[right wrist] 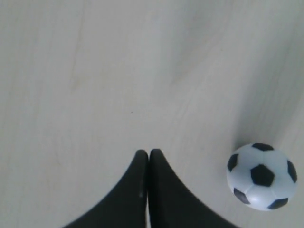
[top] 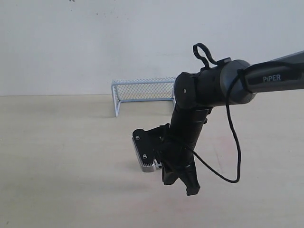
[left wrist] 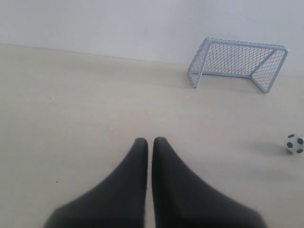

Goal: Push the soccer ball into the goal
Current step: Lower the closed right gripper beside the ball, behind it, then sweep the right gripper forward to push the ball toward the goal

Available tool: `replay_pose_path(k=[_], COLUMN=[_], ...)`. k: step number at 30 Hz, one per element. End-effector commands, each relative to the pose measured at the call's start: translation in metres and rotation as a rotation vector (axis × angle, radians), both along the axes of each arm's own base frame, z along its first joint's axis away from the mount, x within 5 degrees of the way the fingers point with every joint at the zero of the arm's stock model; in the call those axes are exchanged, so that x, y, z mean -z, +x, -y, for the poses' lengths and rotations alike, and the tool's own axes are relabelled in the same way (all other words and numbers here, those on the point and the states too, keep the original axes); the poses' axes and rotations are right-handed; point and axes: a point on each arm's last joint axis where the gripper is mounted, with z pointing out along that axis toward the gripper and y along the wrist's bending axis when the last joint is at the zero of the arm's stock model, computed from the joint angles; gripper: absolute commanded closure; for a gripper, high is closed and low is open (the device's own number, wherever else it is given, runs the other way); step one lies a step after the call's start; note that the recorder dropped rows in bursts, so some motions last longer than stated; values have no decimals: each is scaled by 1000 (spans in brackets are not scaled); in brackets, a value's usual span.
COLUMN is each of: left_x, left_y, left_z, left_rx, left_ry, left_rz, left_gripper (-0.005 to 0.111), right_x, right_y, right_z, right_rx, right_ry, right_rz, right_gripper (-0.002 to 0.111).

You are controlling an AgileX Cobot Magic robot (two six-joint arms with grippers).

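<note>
The right gripper (right wrist: 148, 153), pressed closed beside the ball (right wrist: 261, 176), could clip it off-centre and send it wide of the goal (top: 142, 90), upper middle of the exterior view.

The right gripper (top: 183, 183) points downward; the goal (top: 142, 89) stands behind it.

The goal (top: 142, 90) stands at the far edge of the table (top: 57, 156), by the wall (top: 142, 38); the soccer ball (right wrist: 261, 176) lies apart, near the right gripper (right wrist: 148, 153).

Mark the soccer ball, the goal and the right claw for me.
soccer ball (right wrist: 261, 176), right wrist view, central black patch.
goal (left wrist: 247, 43), left wrist view, middle of the top bar.
right claw (right wrist: 148, 153), right wrist view, midway between its closed fingertips.
</note>
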Motion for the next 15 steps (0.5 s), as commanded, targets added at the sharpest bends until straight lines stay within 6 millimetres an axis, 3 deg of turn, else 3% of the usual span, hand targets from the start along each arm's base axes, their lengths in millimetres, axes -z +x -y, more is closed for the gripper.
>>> replay_pose_path(k=[1,4,6,7,8,9,11,13,15], left_x=[1,1,1,1,1,1,1,1,1], left_y=[0,0,0,0,0,0,0,0,0], left_z=[0,0,0,0,0,0,0,0,0], left_rx=[0,0,0,0,0,0,0,0,0], left_ry=[5,5,5,5,5,5,5,5,5], left_rz=[-4,-4,-4,-4,-4,-4,-4,-4,-2], left_gripper=[102,102,102,102,102,102,102,102,102], right_x=[-1,10,6,-23,-37,-67,-74,-57,-50], right_y=[4,14,51,67,68,67,59,46,35], right_z=[1,-2,-5,-10,-12,-13,-6,8,18], right_rx=[0,-2,37,97,108,196,274,231,296], right_ry=[9,23,105,199,239,342,297,94,31], right_rz=[35,116,466,674,737,794,682,535,462], right_gripper=[109,109,109,109,109,109,109,109,109])
